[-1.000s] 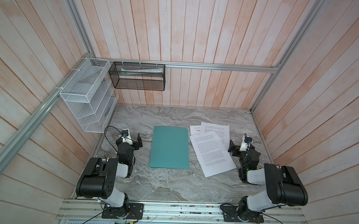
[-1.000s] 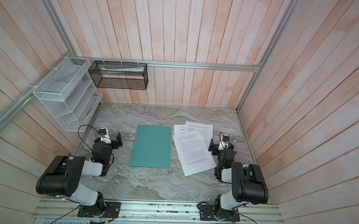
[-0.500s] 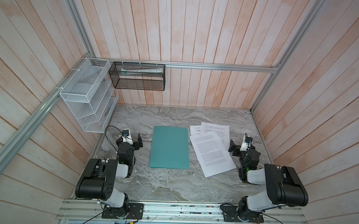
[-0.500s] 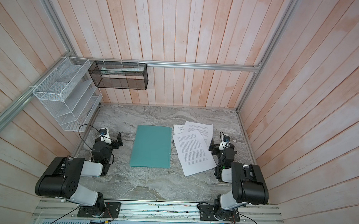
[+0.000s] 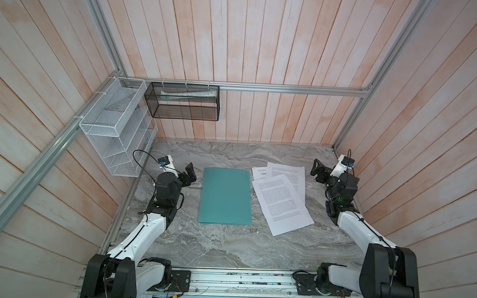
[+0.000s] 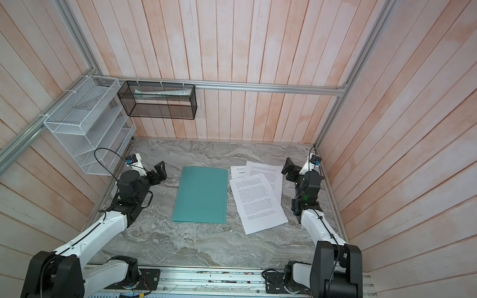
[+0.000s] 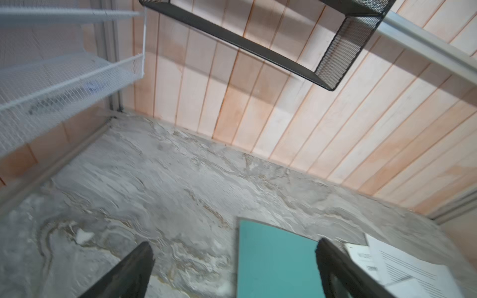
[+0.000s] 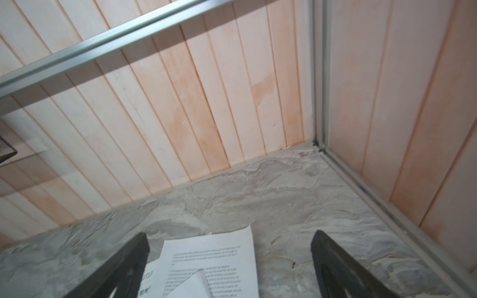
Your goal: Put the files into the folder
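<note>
Both arms have stretched forward since a second ago. The left gripper (image 5: 189,173) and right gripper (image 5: 317,170) gape wide, holding nothing. The folder (image 5: 226,196) lies flat mid-table (image 5: 226,247), long axis front-to-back, with the files (image 5: 282,205) fanned just right of it.

Bright, diffuse light; soft shadows. Both top views sharp, edges bowed. The 2 wrist views blur the files (image 7: 407,268).

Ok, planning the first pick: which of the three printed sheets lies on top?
The tilted sheet nearest the arms' bases; the logo-headed sheet and the rear sheet are partly covered by it.
</note>
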